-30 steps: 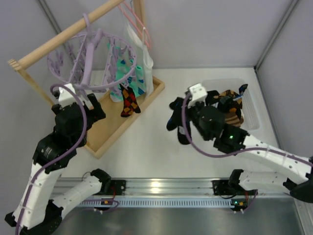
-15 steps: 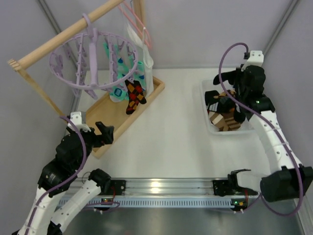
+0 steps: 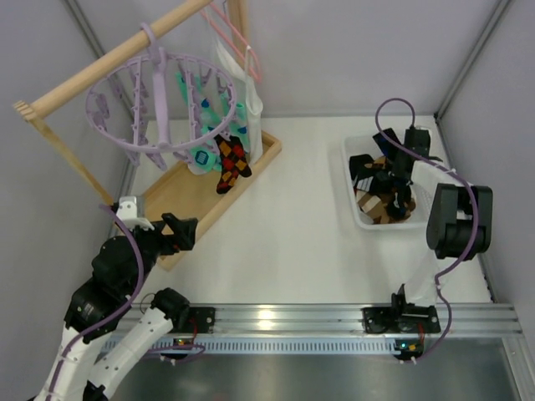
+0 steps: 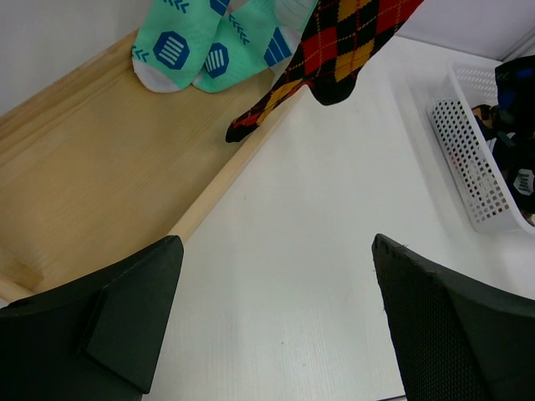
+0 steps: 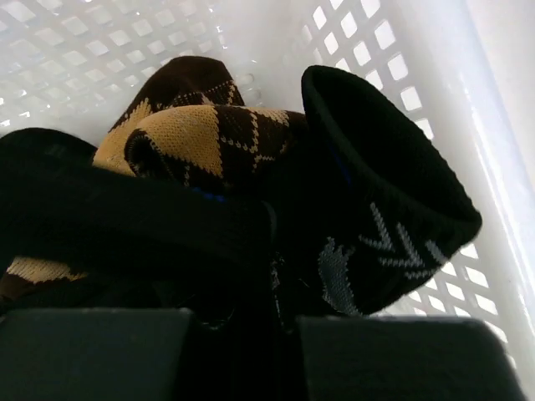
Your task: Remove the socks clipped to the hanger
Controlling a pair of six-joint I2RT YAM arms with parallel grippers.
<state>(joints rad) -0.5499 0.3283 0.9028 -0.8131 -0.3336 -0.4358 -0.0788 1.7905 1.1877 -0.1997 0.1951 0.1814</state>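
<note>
The lavender hanger [image 3: 119, 111] hangs from a wooden rod at the upper left. Mint-green socks [image 3: 203, 152] and a red-black diamond sock [image 3: 231, 163] are still clipped to it; both show in the left wrist view, mint [image 4: 194, 43] and diamond [image 4: 336, 48]. My left gripper [image 3: 180, 230] is open and empty, well above the table, below and in front of them [image 4: 276, 313]. My right gripper [image 3: 394, 179] is down inside the white basket [image 3: 349, 171], shut on a black sock [image 5: 376, 192] that rests on other socks there.
A wooden tray [image 3: 188, 196] lies under the hanger. A pink wire hanger [image 3: 242, 46] with a white cloth [image 3: 252, 104] hangs beside it. The basket [image 5: 100, 50] holds a brown-yellow diamond sock [image 5: 192, 134] and black ones. Grey walls stand close on both sides.
My right arm carried the black sock from mid-table to the basket and lowered it inside. My left arm pulled back from the hanger to the near left. The hanger swung slightly.
</note>
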